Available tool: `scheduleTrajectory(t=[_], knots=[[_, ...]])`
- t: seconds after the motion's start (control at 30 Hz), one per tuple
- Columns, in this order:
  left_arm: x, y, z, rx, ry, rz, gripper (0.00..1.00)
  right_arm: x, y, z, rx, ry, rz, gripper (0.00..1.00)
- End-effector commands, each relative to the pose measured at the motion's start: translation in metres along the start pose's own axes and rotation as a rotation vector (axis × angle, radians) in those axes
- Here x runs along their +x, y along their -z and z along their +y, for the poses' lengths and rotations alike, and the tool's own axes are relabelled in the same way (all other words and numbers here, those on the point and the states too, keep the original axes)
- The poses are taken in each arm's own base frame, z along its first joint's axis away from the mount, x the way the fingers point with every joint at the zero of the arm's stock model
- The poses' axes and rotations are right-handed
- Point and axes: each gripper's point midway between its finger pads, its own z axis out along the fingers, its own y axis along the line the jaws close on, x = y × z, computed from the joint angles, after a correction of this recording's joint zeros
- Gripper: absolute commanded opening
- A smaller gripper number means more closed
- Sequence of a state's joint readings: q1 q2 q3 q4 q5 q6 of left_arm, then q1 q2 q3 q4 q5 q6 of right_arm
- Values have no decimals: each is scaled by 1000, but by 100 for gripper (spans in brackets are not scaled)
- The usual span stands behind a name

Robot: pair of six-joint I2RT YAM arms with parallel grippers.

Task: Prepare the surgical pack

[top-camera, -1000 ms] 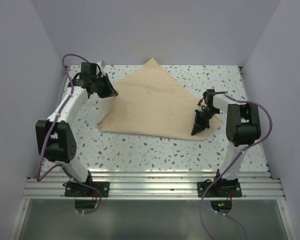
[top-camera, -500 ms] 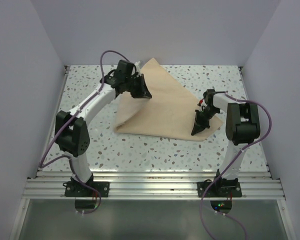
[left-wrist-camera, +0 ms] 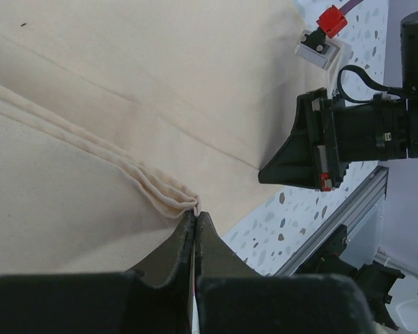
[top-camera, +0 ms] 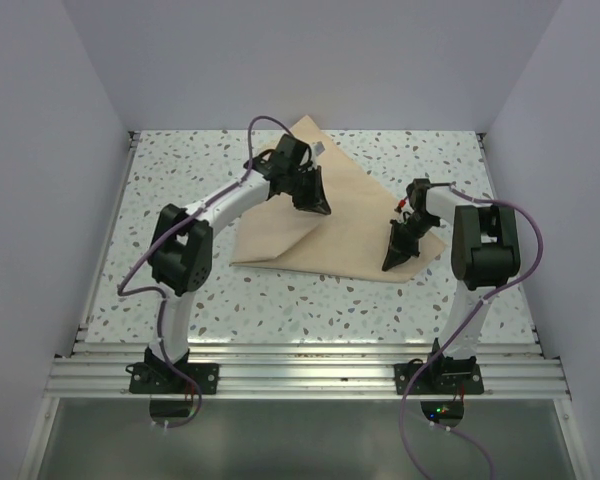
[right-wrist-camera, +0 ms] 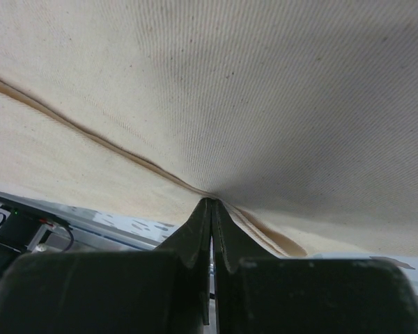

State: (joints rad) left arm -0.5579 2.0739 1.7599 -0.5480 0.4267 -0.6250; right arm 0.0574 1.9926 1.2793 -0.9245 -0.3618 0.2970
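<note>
The surgical pack is a beige-tan wrap sheet (top-camera: pixel 355 215) lying on the speckled table, its left part folded over toward the middle. My left gripper (top-camera: pixel 320 209) is shut on the wrap's left corner and holds it over the sheet's centre; the left wrist view shows the pinched, bunched edge (left-wrist-camera: pixel 174 197) at the gripper (left-wrist-camera: pixel 196 213). My right gripper (top-camera: pixel 395 262) is shut on the wrap's right front edge near its corner; the right wrist view shows the gripper (right-wrist-camera: pixel 212 203) pinching the hemmed edge (right-wrist-camera: pixel 90 132). The wrap's far corner points at the back wall.
The speckled white table (top-camera: pixel 160 230) is walled on three sides. An aluminium rail (top-camera: pixel 300 375) runs along the near edge with both arm bases on it. In the left wrist view the right arm's gripper (left-wrist-camera: pixel 313 149) stands close beyond the fold.
My left gripper has carried the wrap's left corner from the far left to the sheet's centre, folding the left part over. The right gripper has held still.
</note>
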Motion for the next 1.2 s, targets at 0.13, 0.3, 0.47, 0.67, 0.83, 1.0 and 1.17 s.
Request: scheduleTrajectory(t=[0.13,0.3,0.47,0.67,0.83,1.0,1.17], knots=[[-19,-24,-18,50,-35,-16,0,-8,-33,-27,108,18,0,0],[-10,-42,-11,49,-26,17,0,-9,-33,-26,104,18,2,0],[-6,-49,-11,50,-21,26,0,-8,-35,-28,107,14,9,0],[-9,-58,-31,86,-31,17,0,-7,-37,-29,111,12,16,0],[-2,-72,-23,73,-12,45,0,-9,-37,-29,112,12,14,0],[0,-80,-18,68,0,57,0,-10,-37,-28,105,11,13,0],[7,-77,-10,51,-24,70,18,-13,-24,-19,84,16,-10,0]])
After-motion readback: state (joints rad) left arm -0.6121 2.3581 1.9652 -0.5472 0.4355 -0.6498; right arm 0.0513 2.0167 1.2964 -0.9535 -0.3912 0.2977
